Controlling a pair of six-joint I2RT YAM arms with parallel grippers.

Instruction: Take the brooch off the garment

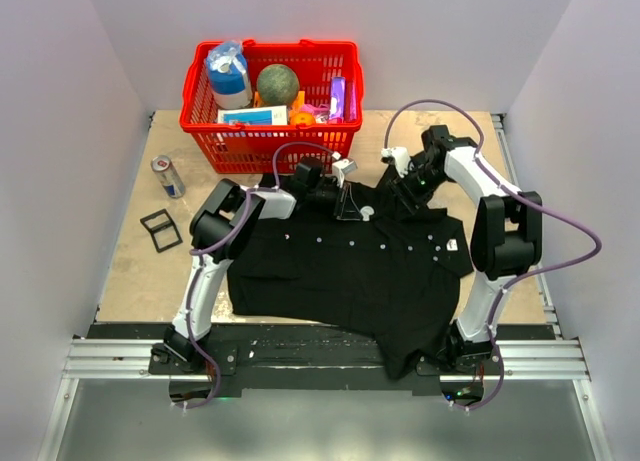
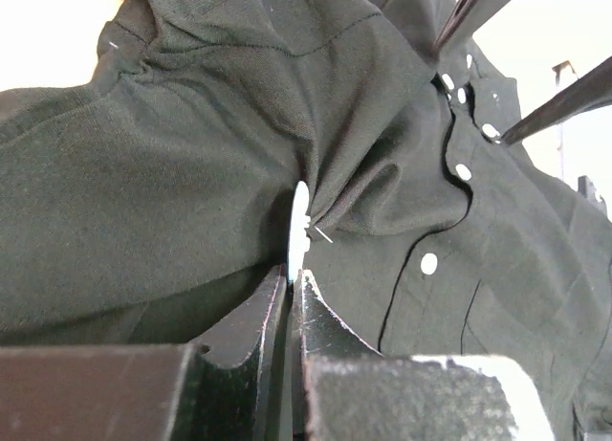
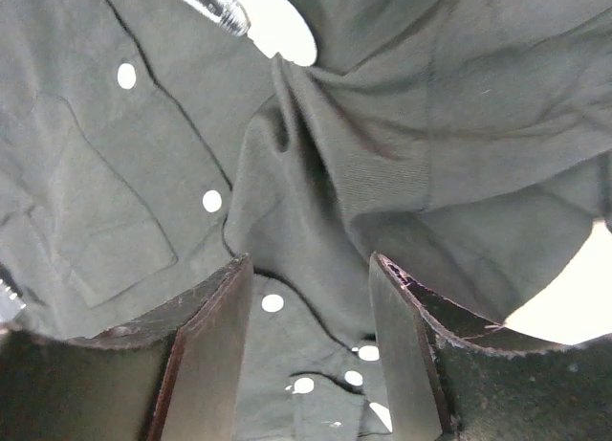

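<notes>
Two robot arms are reaching over the garment (image 1: pixel 340 271), a big black shirt that is lying spread out in the middle of the table (image 1: pixel 130 271). The left gripper (image 2: pixel 295 280) is pinching the brooch (image 2: pixel 299 226). Its two fingers are pressing tight on the bottom edge of the little pale disc, which is standing on its edge in the middle of the left wrist picture. A thin pale pin is poking out of the brooch toward the cloth, and the black cloth is bunching up in folds right beside it. From above, the brooch is showing as a small pale dot just above the middle of the frame, near the shirt's top edge. The right gripper (image 3: pixel 311 261) is sitting just to the right of it. Its fingers are about half open with a fold of shirt between them, and I cannot tell if they are touching the cloth. White buttons (image 3: pixel 212 201) are running in a row down the shirt. A red basket (image 1: pixel 270 146) full of things is standing at the top of the frame, and a can (image 1: pixel 168 176) is standing at the upper left.
</notes>
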